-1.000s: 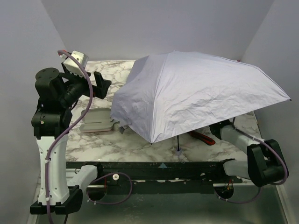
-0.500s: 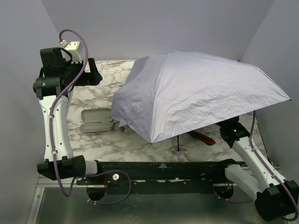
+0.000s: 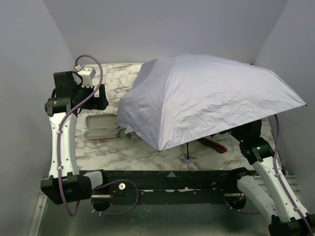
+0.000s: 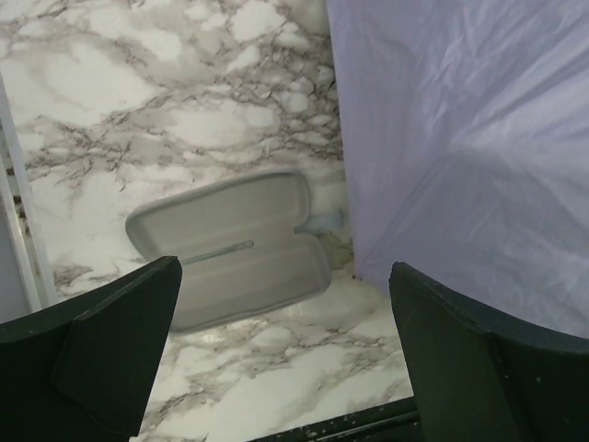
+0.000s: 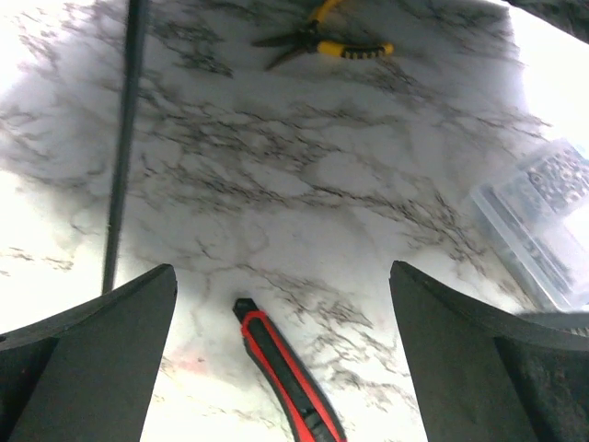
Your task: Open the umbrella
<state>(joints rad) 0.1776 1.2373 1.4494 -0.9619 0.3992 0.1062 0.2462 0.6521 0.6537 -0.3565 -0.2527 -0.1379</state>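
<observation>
Pale lavender fabric umbrella [image 3: 206, 98] open, thin black shaft [image 5: 124, 138] near-upright, left of right claw [image 5: 283, 272]. Both claws spread, empty; left claw [image 4: 285, 267] farther.

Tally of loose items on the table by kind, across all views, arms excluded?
umbrella: 1
case: 1
utility knife: 1
pliers: 1
clear box: 1
Total: 5
</observation>
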